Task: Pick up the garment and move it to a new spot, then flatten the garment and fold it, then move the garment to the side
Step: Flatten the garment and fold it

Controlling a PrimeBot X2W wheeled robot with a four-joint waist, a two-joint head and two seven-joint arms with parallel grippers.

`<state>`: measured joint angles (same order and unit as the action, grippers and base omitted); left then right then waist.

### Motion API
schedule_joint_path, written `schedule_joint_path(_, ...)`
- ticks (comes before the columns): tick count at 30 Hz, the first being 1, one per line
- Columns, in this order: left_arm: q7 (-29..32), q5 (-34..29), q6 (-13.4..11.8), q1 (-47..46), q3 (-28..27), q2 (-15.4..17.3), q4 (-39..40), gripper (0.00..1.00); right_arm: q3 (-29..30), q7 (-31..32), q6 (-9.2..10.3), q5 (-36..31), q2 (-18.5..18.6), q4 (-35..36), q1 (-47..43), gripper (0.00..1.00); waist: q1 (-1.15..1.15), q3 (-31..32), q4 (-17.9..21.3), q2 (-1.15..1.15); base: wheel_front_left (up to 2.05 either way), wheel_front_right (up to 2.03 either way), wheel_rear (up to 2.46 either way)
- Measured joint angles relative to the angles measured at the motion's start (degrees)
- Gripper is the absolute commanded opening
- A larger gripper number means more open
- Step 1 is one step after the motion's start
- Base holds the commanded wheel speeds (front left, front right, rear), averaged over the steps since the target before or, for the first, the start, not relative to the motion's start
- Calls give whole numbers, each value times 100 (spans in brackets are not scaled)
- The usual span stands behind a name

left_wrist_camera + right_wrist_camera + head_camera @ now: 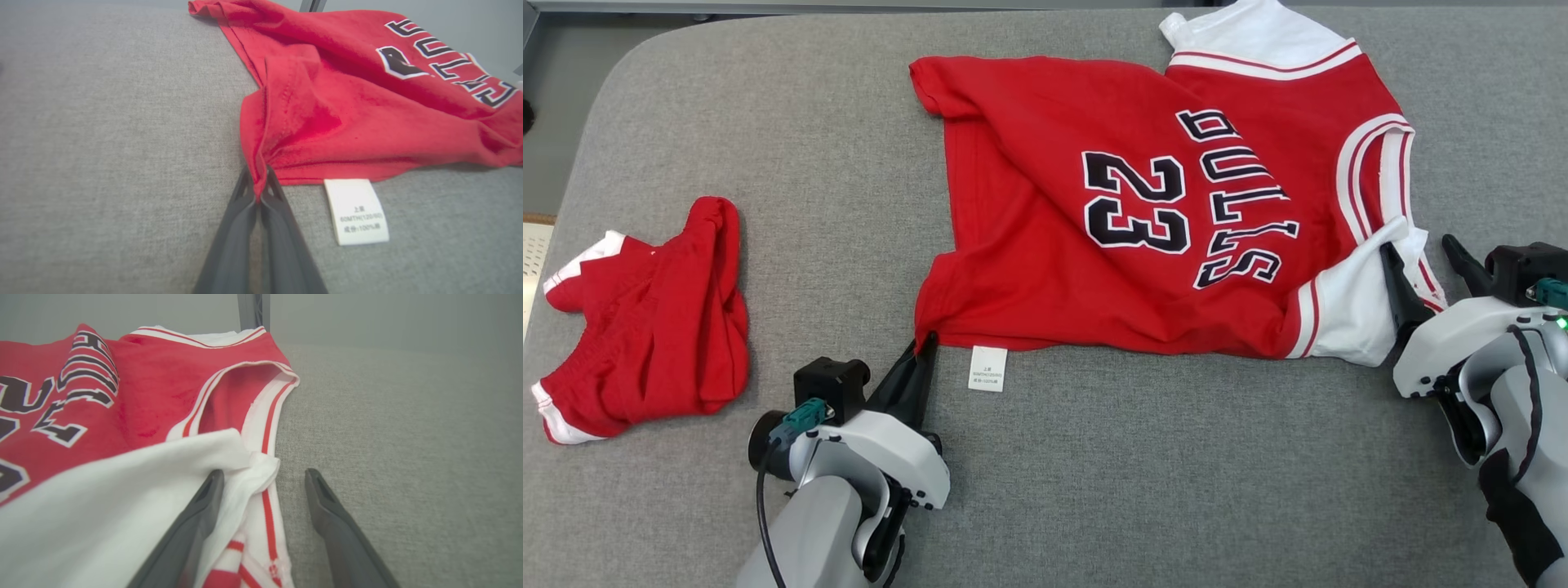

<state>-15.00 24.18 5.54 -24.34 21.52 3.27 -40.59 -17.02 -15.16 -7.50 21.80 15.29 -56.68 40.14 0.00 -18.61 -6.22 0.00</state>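
The garment [1143, 204] is a red jersey with white trim, the number 23 and black lettering, spread on the grey cushioned surface [1094, 474]. My left gripper [925, 343] is shut on the garment's near left hem corner; in the left wrist view the red cloth [327, 118] bunches between the closed fingertips of that gripper [258, 183]. My right gripper [1425, 265] stands open at the garment's near right corner. In the right wrist view the white sleeve cloth [122, 486] lies against the left finger [204, 506] of the right gripper [265, 482], and the right finger [327, 506] rests on bare fabric.
A crumpled pair of red shorts with white trim [645, 327] lies at the left of the surface. A white care label [988, 367] hangs from the garment's near hem. The surface's rounded edge runs along the top left.
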Motion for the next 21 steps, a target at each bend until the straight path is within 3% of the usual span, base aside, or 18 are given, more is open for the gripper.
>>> schedule_joint_path(6, -8, -45, 44, -64, -49, -14, 7, 0, -129, 0, 0, 97, 52, -66, 138, 100, 0, -78, -12, 0, 0, 0, 0)
schedule_joint_path(8, -11, -56, 46, -66, -63, -20, 8, 0, -179, 0, 0, 127, 58, -75, 180, 49, 0, -102, -19, 0, 0, 0, 0)
schedule_joint_path(10, -14, -63, 53, -73, -73, -27, 7, 0, -212, 0, -1, 142, 60, -74, 188, 10, 0, -122, -30, 0, 0, 0, 0)
schedule_joint_path(11, -14, -77, 55, -76, -78, -31, 7, 0, -231, 0, -1, 144, 62, -62, 198, 0, 0, -129, -34, 0, 0, 0, 0)
schedule_joint_path(21, -14, -109, 96, -83, -145, -48, -59, 0, -314, 0, 0, 176, 122, 32, 224, 0, 0, -83, -40, 0, 0, 0, 0)
